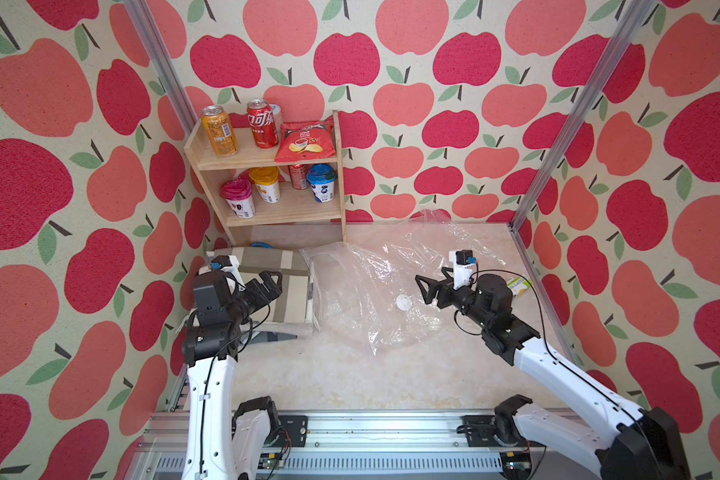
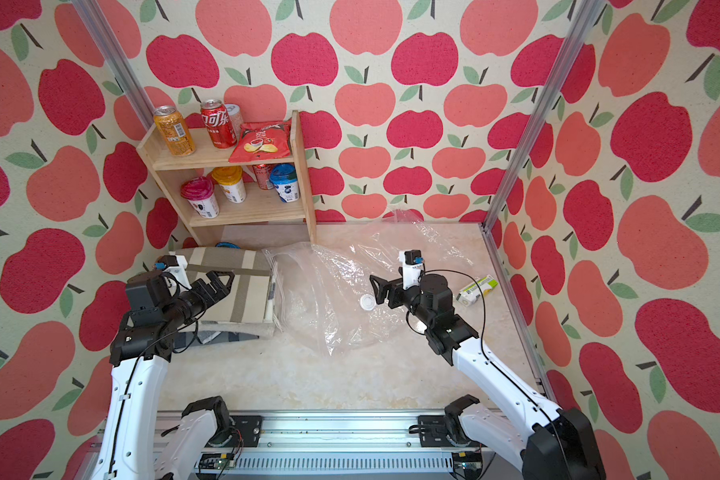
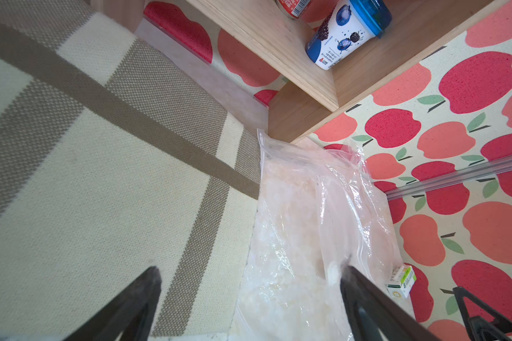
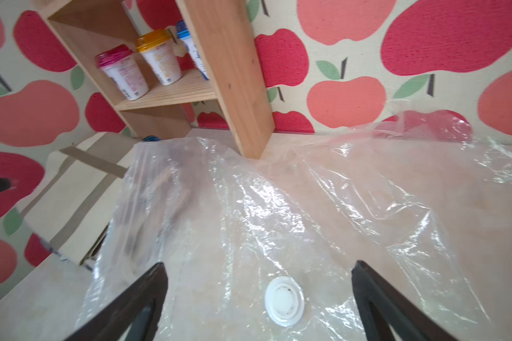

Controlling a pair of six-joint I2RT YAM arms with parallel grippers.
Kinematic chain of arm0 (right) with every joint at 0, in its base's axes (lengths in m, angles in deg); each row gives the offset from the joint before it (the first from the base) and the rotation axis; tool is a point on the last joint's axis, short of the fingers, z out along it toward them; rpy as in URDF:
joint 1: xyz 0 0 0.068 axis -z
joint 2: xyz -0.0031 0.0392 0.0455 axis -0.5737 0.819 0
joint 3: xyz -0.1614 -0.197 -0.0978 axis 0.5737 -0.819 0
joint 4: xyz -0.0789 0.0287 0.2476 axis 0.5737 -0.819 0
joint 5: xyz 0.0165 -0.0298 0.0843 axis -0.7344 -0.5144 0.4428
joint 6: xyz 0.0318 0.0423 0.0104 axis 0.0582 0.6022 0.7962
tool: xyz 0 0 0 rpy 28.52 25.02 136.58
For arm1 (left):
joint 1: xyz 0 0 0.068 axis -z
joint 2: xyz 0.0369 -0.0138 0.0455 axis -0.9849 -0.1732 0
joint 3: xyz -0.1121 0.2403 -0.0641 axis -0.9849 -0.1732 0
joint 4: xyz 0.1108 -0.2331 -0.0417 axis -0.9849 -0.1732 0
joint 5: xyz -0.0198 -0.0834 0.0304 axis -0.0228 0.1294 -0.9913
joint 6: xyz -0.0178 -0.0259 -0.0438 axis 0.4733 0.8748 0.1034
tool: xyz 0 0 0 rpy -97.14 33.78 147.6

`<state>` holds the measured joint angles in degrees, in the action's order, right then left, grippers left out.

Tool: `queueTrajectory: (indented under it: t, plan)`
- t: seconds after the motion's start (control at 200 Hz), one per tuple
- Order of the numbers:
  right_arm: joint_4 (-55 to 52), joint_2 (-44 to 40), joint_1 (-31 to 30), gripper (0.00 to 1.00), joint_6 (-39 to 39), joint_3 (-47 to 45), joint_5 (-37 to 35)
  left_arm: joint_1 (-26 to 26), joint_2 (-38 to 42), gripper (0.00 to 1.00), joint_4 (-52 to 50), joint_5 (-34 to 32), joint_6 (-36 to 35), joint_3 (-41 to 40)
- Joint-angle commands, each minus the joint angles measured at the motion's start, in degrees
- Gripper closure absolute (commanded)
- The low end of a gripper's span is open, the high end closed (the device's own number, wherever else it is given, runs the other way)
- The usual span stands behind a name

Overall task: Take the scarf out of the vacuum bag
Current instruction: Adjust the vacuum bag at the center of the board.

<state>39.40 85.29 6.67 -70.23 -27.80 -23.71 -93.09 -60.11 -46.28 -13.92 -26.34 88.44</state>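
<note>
The scarf [image 1: 267,259] [image 2: 233,266] is a folded cream and taupe plaid cloth lying at the table's left, its fringed right edge against the vacuum bag [image 1: 358,291] [image 2: 321,291]. The bag is clear, crinkled and flat, with its round white valve cap [image 1: 403,301] [image 4: 284,301] facing up. My left gripper [image 1: 277,286] [image 3: 250,268] hovers open over the scarf's right part, holding nothing. Over the bag my right gripper [image 1: 421,291] [image 4: 259,264] stands open and empty, with the cap just ahead of its fingers. In the left wrist view the scarf [image 3: 101,177] borders the bag [image 3: 302,221].
A wooden shelf [image 1: 267,166] with cans, yogurt cups and a chips bag stands at the back left, its side post touching the bag's far edge. A small green and white box [image 1: 520,286] lies at the right, near the aluminium frame post [image 1: 528,257].
</note>
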Motion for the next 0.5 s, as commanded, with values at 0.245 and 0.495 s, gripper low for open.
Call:
queueTrajectory:
  t: [0.245,0.495]
  plan:
    - [-2.54,42.18,-12.45,0.0,-9.22,30.6,-3.33,0.32,7.75,0.03,9.85,-3.03,0.77,-6.55]
    - [-3.97,52.03,-24.3,0.0,-12.37,32.82,-14.82,-0.94,8.01,0.03,9.66,-8.37,-1.3,-6.82]
